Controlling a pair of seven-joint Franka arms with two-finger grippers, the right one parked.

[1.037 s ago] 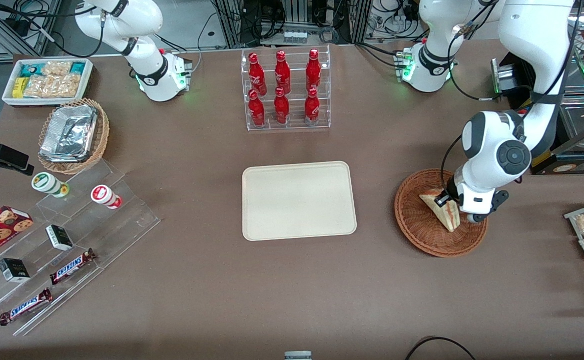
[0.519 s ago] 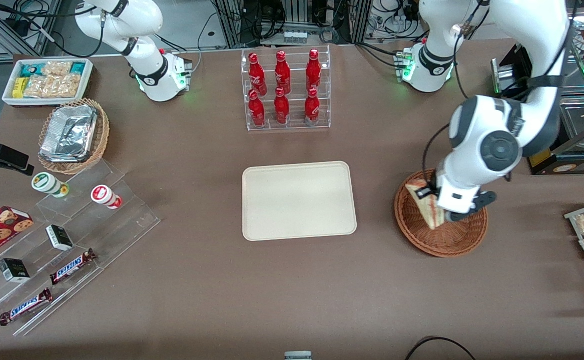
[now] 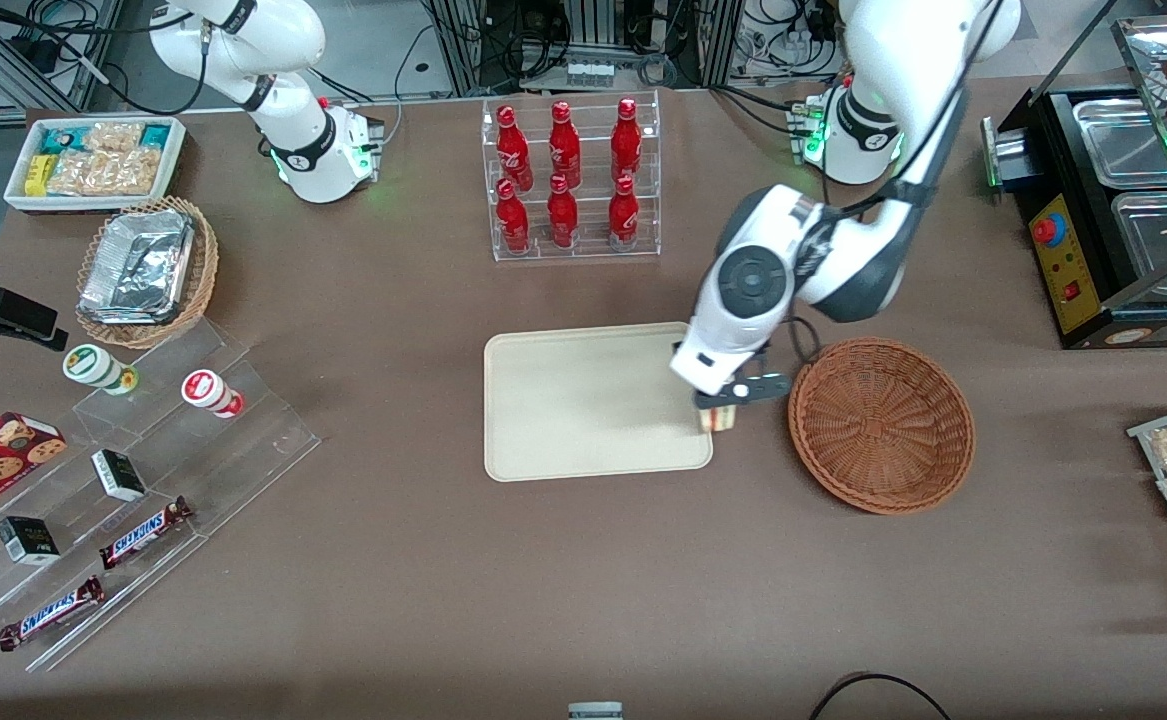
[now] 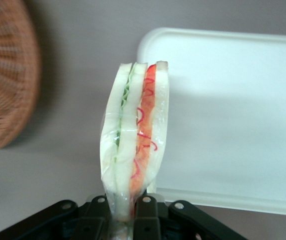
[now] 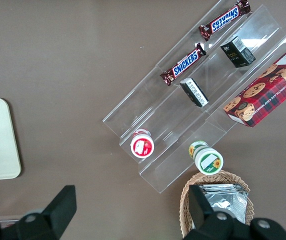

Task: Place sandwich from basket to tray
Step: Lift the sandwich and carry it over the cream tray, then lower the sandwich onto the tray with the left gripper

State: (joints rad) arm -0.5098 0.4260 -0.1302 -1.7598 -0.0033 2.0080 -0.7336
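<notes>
Jaws of the gripper (image 3: 726,405) clamped on the sandwich (image 4: 134,145), held above the tray (image 3: 583,400) edge nearest the basket (image 3: 881,424)

"SNICKERS" on two choc bars (image 3: 143,533) (image 3: 51,612) on the acrylic display steps (image 3: 193,470)

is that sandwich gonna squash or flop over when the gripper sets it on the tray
Probably soft: the gripper pinches the sandwich at its narrow end, and the bread layers bulge above the pinch. It looks light, hanging held over the tray edge. Its clear wrap may be slippery. Set down on its thin edge, it would likely tip flat.
</notes>
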